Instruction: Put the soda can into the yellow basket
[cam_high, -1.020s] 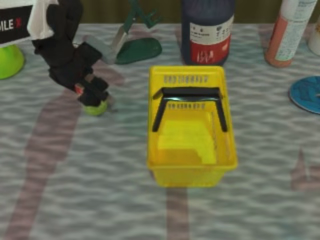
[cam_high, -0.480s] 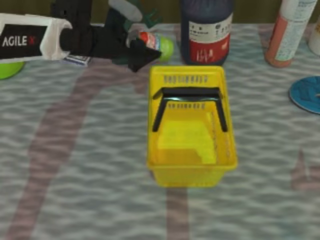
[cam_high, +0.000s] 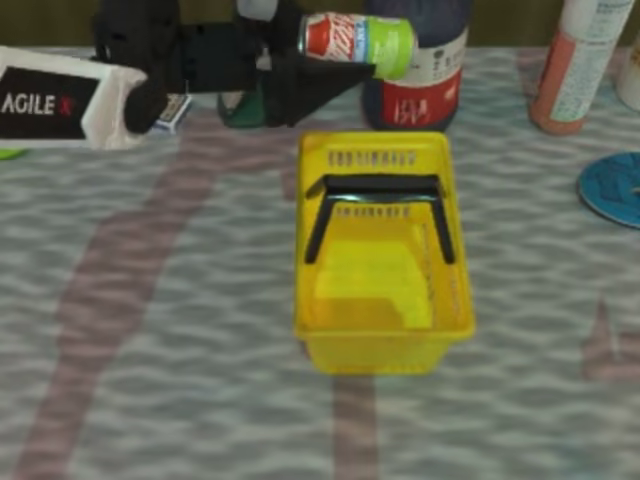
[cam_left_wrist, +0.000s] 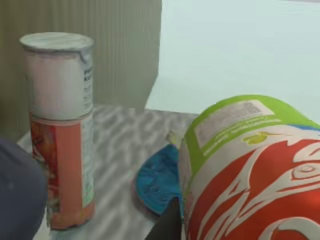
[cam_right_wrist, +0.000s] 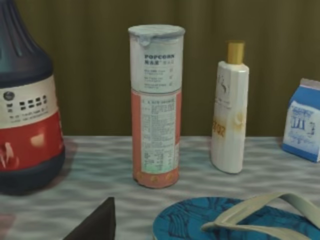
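Left gripper (cam_high: 300, 70) in the top view is clamped on the small red, white and lime-green soda can (cam_high: 358, 42), held sideways in the air with its green end toward 3 o'clock. From the bright yellow slotted plastic basket (cam_high: 382, 350), can and gripper sit at about 12 o'clock, past its far rim. To do this well, I would carry the can toward 6 o'clock until it hangs over the open floor, clear of the black folding handle (cam_high: 378, 186), then lower it before letting go. A large dark-blue bottle with a red-white label (cam_high: 425, 85) stands just behind the can, so no swing toward 12.

Left wrist view: the can (cam_left_wrist: 250, 170) fills the near field; the tall orange-and-white cylinder (cam_left_wrist: 62, 130) and blue disc (cam_left_wrist: 157, 182) lie beyond.

Right wrist view: only a dark fingertip (cam_right_wrist: 97, 222) shows, so I cannot tell its opening; the right arm is parked.
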